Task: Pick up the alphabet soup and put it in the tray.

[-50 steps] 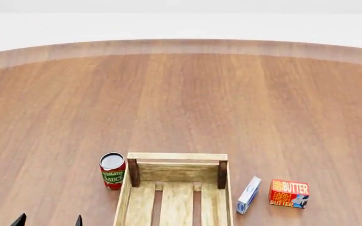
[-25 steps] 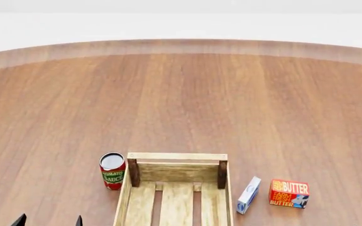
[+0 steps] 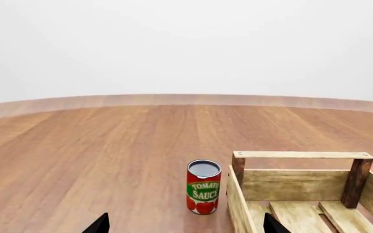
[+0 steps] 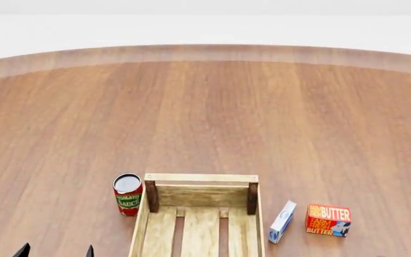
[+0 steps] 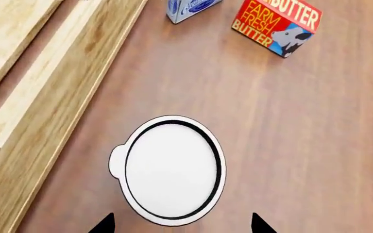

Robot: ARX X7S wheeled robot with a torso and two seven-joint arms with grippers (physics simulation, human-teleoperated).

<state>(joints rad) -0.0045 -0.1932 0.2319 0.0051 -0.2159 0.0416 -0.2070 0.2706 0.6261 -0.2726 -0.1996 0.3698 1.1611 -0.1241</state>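
Note:
The alphabet soup [image 5: 172, 169] shows only in the right wrist view, from straight above: a round silver-white top with a dark ring and a pull tab; its label is hidden. My right gripper [image 5: 182, 225] is open above it, with one dark fingertip on each side of the can. The tray [image 4: 202, 178] is a light wooden crate at the bottom middle of the head view; its side slats [image 5: 57, 97] lie close beside the can. My left gripper [image 4: 55, 250] is open and empty to the left of the tray [image 3: 302, 155], and shows in the left wrist view [image 3: 185, 225].
A red tomato sauce can [image 4: 128, 194] stands against the tray's far left corner, also in the left wrist view [image 3: 203, 187]. A small blue-white carton [image 4: 282, 221] and a red butter box [image 4: 327, 219] lie right of the tray, beyond the soup [image 5: 277, 24].

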